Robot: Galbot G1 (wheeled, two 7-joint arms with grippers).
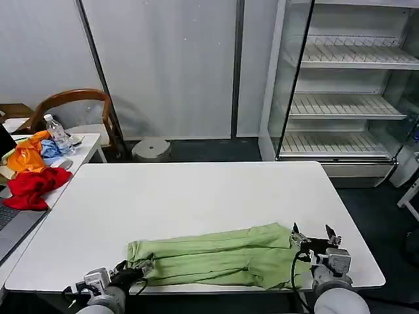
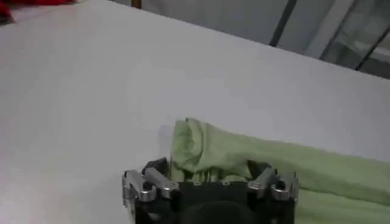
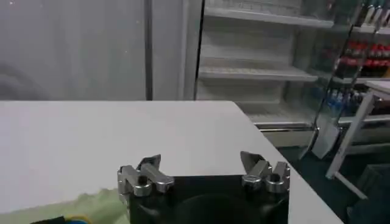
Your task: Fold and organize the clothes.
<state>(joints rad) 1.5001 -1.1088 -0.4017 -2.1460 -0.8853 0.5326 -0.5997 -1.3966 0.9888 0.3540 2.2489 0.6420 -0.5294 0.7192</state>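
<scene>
Already the light green soft cotton shirt (image 1: 216, 256) is folded into a long band on the white counter (image 1: 196, 190); crosswise folding is left. The left gripper (image 1: 136, 270) fingers are open at its end, while the right gripper (image 1: 313, 234) fingers are held open beside the other end.

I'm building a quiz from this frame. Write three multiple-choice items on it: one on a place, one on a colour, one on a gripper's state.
1. Where does the green shirt lie on the white table?
A. along the near edge
B. at the far edge
C. on the chair

2. What colour is the cloth on the side desk nearest the table?
A. blue
B. red
C. black

3. How are the right gripper fingers?
A. shut on the shirt
B. shut on nothing
C. open

Answers: 1 A, it stretches between both grippers at the robot's side; 2 B, a red heap; 3 C, fingers spread with nothing between them.
</scene>
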